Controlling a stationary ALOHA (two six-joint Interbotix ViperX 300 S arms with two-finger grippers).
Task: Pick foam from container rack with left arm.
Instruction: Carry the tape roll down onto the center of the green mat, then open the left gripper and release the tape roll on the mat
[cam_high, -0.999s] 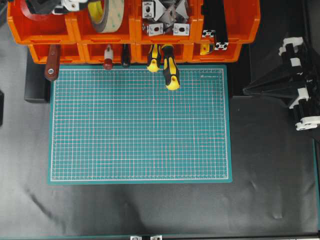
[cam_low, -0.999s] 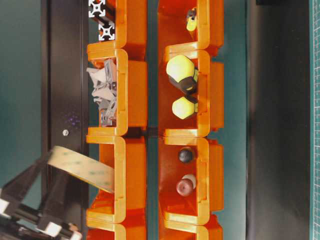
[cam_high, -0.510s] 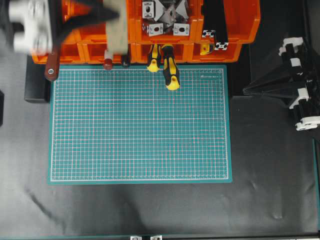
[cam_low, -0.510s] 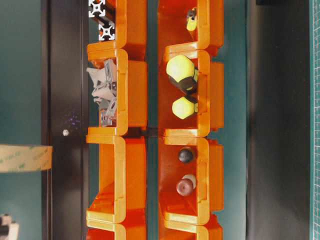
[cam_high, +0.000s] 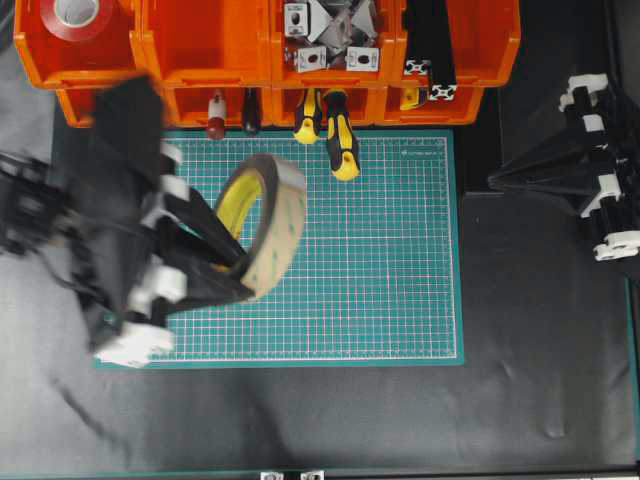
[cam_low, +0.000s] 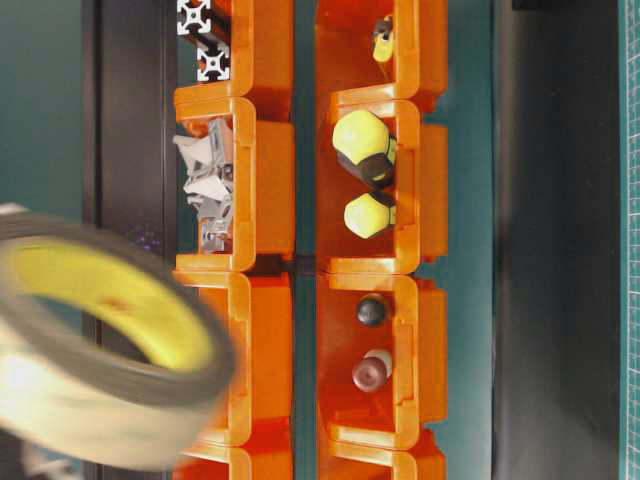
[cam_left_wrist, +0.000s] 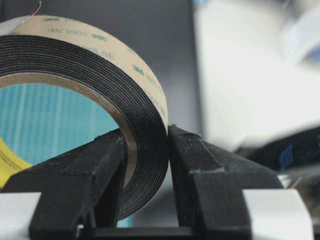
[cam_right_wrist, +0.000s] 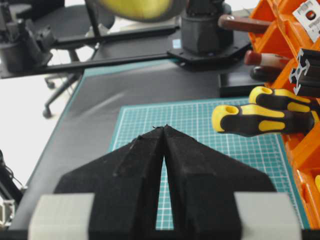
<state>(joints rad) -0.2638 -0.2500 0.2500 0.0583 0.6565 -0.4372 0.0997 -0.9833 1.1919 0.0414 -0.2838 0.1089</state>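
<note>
The foam (cam_high: 268, 222), a dark roll with a beige liner and a yellow inside, hangs tilted over the left part of the green mat, away from the orange container rack (cam_high: 210, 45). My left gripper (cam_high: 238, 268) is shut on the roll's wall, with one finger inside the ring and one outside. In the left wrist view the black layers of the foam (cam_left_wrist: 147, 150) sit pinched between the jaws of the left gripper (cam_left_wrist: 145, 137). The roll shows blurred in the table-level view (cam_low: 100, 400) in front of the rack (cam_low: 265, 180). My right gripper (cam_high: 497, 180) rests shut at the right and holds nothing (cam_right_wrist: 164, 129).
A red tape roll (cam_high: 77, 14) lies in the rack's top left bin. Metal brackets (cam_high: 330, 35) and black profiles (cam_high: 430, 45) fill the bins to the right. Yellow-black screwdriver handles (cam_high: 340, 140) stick out over the green cutting mat (cam_high: 380, 280).
The left arm lifted the foam out of the rack's upper bin and carried it forward over the mat. The right arm has not moved.
</note>
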